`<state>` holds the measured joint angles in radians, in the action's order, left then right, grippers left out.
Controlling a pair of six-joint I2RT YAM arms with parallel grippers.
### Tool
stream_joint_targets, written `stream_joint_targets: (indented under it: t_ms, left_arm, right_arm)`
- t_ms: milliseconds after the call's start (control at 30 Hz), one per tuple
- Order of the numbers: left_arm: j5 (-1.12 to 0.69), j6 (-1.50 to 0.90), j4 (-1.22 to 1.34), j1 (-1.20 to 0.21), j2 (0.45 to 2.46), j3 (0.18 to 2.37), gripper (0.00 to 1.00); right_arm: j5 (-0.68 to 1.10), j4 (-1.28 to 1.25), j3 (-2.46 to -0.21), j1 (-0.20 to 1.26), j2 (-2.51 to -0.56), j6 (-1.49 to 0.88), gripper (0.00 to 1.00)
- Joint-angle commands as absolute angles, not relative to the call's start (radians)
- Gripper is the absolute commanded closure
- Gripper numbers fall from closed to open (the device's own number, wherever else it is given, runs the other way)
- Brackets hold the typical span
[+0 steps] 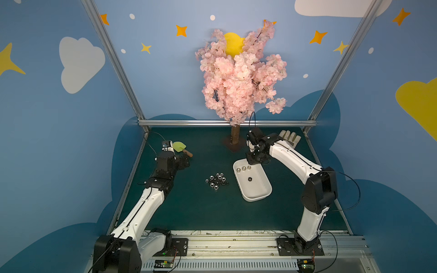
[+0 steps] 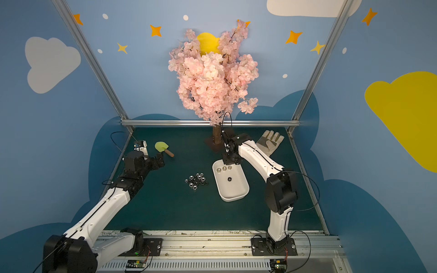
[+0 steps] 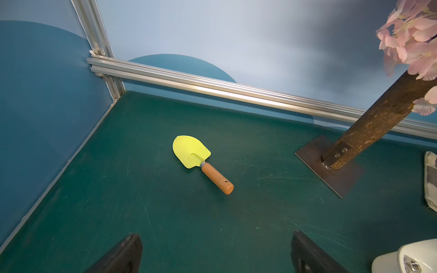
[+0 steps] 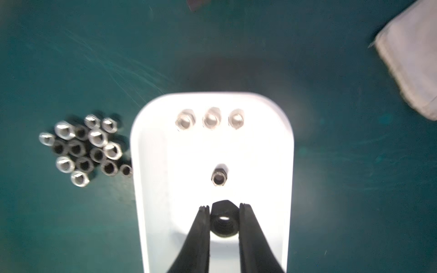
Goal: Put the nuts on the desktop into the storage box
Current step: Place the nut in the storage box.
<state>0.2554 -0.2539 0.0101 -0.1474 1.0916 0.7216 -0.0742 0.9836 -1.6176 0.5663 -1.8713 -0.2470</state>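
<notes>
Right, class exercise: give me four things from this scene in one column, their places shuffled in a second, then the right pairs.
1 trowel
2 glove
3 dark nut
4 heap of nuts

A gripped by the right gripper over the storage box
B desktop, far right corner
C desktop, beside the storage box
D desktop, ahead of the open left gripper

Pairs: 1-D, 2-B, 3-A, 4-C

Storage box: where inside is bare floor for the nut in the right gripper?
Bare: the near half of the storage box, between the lone nut and the near wall; also beside that nut. Crowded: the far end, three nuts in a row.
</notes>
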Motion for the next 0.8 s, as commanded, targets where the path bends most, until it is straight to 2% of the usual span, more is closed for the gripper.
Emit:
stream_joint_targets:
  t_ms: [0,567,767]
  left_arm:
    - [0.249,-0.249,0.031,-0.152,1.087,0.709,0.00]
    - [0.253,-0.239,0.015,-0.152,1.082,0.716,0.00]
    - [0.256,-0.237,0.014,-0.152,1.080,0.716,0.00]
  right_arm:
    - [-0.040,0.940,-1.586,0.590,-1.887,-0.264,0.83]
    - [-0.034,0.923,-1.726,0.651,-2.163,-0.267,0.81]
    - [-0.047,0.940,-1.767,0.661,-2.195,-0.262,0.71]
